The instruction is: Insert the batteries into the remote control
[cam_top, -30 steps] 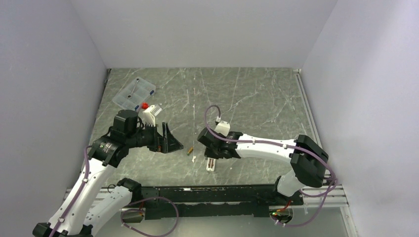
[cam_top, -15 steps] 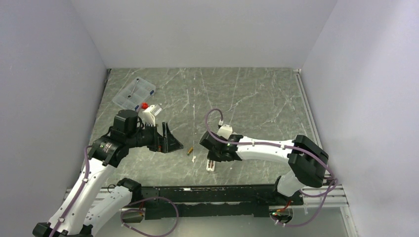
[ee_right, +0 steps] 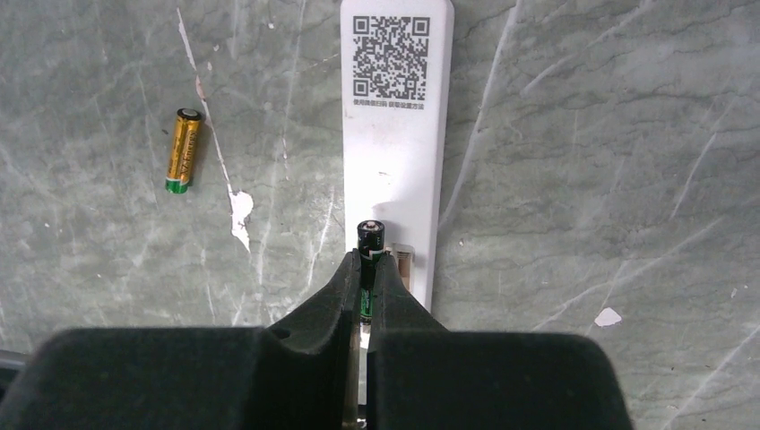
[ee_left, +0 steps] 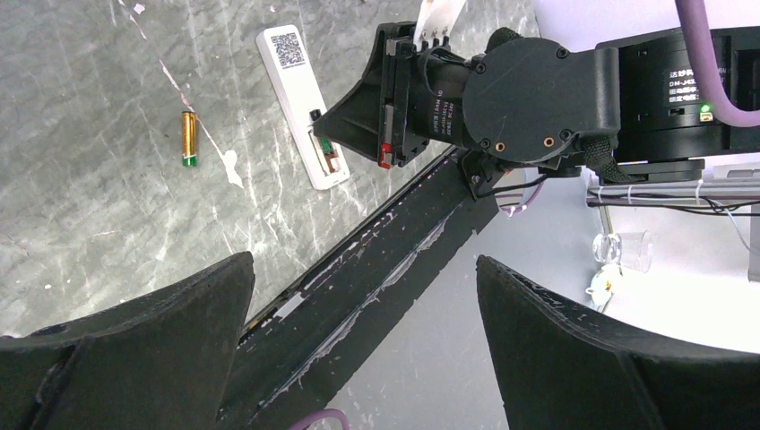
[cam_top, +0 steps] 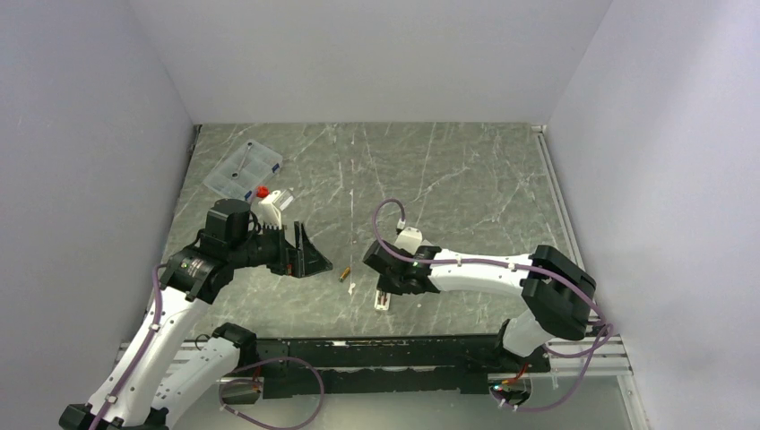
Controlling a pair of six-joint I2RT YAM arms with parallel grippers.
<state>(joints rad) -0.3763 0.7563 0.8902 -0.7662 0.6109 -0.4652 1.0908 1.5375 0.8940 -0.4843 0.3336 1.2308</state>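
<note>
A clear compartment box sits at the far left of the bench, well apart from the work. The left gripper hovers wide open near the loose copper battery. The right gripper points down, clamped on the dark green battery over the open bay of the white remote control, which lies with its QR-coded back up.

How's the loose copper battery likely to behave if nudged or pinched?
The copper battery is a smooth cylinder lying on its side on the polished-looking table, so a sideways nudge would probably roll it. Its glossy jacket and slim body suggest it could slip from an off-centre pinch. It looks rigid and is likely dense for its size.
</note>
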